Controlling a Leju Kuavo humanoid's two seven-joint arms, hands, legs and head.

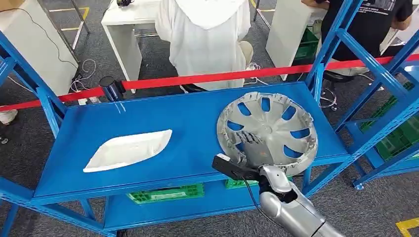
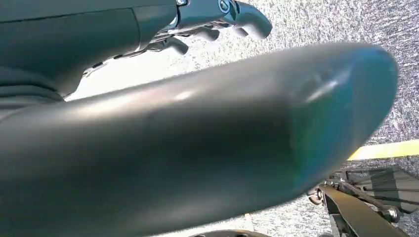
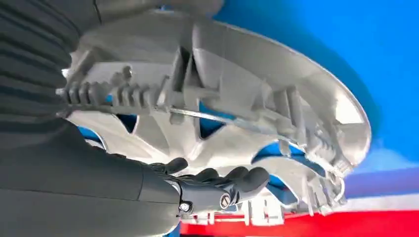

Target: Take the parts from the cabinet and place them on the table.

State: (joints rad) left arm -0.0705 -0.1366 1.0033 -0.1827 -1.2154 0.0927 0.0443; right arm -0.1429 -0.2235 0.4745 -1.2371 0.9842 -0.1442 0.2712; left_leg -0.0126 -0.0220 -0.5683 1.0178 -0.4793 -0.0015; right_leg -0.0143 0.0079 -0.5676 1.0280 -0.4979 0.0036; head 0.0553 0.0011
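Your right hand (image 1: pixel 250 147) reaches into the silver hubcap (image 1: pixel 267 131), fingers (image 3: pixel 232 180) lying inside its near rim; whether they actually grip, you cannot tell. Hubcap sits right side of the blue shelf (image 1: pixel 148 116). White panel (image 1: pixel 127 149) lies left. Your left hand (image 2: pixel 217 19) hangs, fingers open, holding nothing.

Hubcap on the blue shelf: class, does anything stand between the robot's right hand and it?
Nothing visible does. The right hand is already at the silver hubcap, its dark fingers lying over the ribbed inner face. The white part lies apart, further along the blue shelf.
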